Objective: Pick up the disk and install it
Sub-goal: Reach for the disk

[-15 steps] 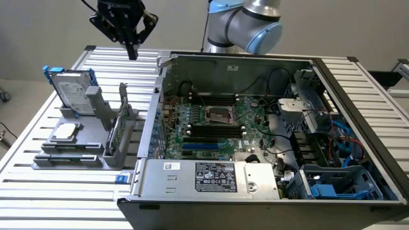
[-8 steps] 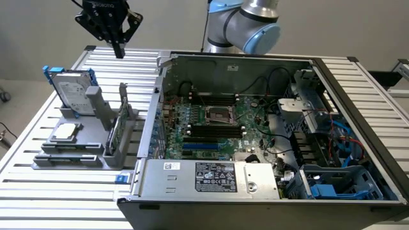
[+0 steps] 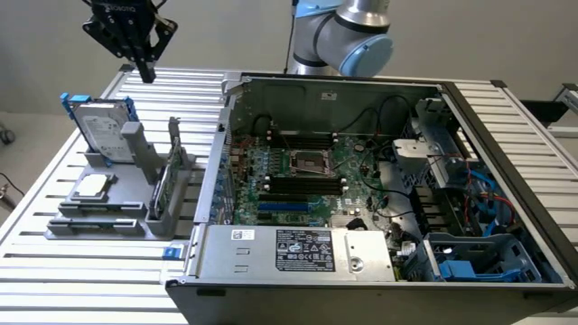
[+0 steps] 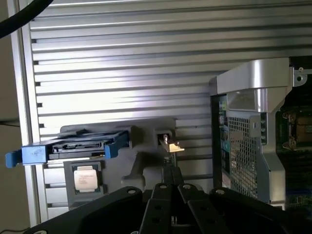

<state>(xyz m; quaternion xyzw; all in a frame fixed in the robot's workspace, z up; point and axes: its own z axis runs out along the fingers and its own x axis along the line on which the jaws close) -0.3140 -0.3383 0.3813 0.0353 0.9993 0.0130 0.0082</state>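
Gleaming blue-railed rectangular metal disk (image 3: 101, 132)

Both views above disk (image 3: 101, 128) (image 4: 73, 146) (wrist overhead)

Bright, even light fills the exterior view, while white glare streaks the slatted table (image 4: 146, 95) in the wrist view.

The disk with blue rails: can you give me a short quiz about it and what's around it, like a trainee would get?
1. True or false: the disk already sits inside the computer case.
2. The jaws above the table are: A) shut and empty; B) shut on the disk; C) wide open.
3. What lies flat on the grey holder, near the upright disk?
Key: 1 false; 2 A; 3 the square silver chip.
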